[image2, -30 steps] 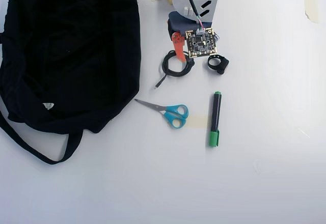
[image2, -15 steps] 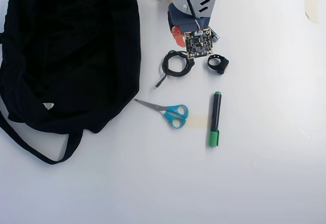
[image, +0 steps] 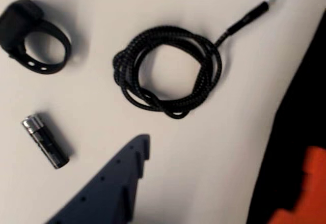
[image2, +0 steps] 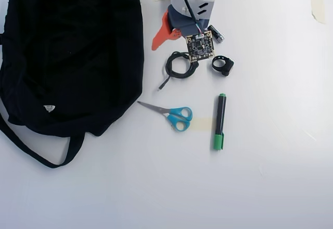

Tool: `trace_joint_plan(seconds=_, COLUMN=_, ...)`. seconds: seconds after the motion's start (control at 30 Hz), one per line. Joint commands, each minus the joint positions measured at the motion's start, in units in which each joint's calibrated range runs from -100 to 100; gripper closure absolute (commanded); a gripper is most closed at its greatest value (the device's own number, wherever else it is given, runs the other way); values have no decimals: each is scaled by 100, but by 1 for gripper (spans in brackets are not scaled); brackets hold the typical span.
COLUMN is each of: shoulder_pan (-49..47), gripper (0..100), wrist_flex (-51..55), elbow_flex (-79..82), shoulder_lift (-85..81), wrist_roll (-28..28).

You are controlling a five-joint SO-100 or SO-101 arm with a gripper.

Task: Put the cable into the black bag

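The black braided cable lies coiled on the white table, its plug end pointing to the upper right in the wrist view. In the overhead view the cable lies just below my gripper. The gripper is open and empty, above and short of the coil. Its dark blue finger is at the lower left and its orange finger at the lower right. The black bag lies flat at the left of the overhead view, its edge close to the cable.
A black strap ring and a small metal cylinder lie beside the cable. Blue-handled scissors and a green marker lie further down the table.
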Motion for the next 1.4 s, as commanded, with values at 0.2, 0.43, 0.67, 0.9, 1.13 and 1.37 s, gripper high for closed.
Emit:
trace_joint_plan(seconds=0.2, shoulder_pan=190, gripper=53, wrist_flex=-90, elbow_flex=-34, shoulder_lift=80, wrist_roll=-36)
trace_joint_plan(seconds=0.43, shoulder_pan=198, gripper=53, wrist_flex=-107, elbow_flex=-124, shoulder_lift=602, wrist_roll=-36)
trace_joint_plan(seconds=0.67, shoulder_pan=198, gripper=53, wrist_flex=-564, elbow_flex=-106, shoulder_lift=710, wrist_roll=-47)
trace_joint_plan(seconds=0.9, shoulder_pan=153, gripper=52, wrist_flex=-753, elbow_flex=-195, shoulder_lift=1217, wrist_roll=-167)
trace_joint_plan(seconds=1.13, shoulder_pan=-12, gripper=52, wrist_flex=-1167, elbow_flex=-106, shoulder_lift=1324, wrist_roll=-267)
trace_joint_plan(seconds=1.37, shoulder_pan=-101, gripper=52, wrist_flex=-1184, elbow_flex=-159, shoulder_lift=1665, wrist_roll=-267)
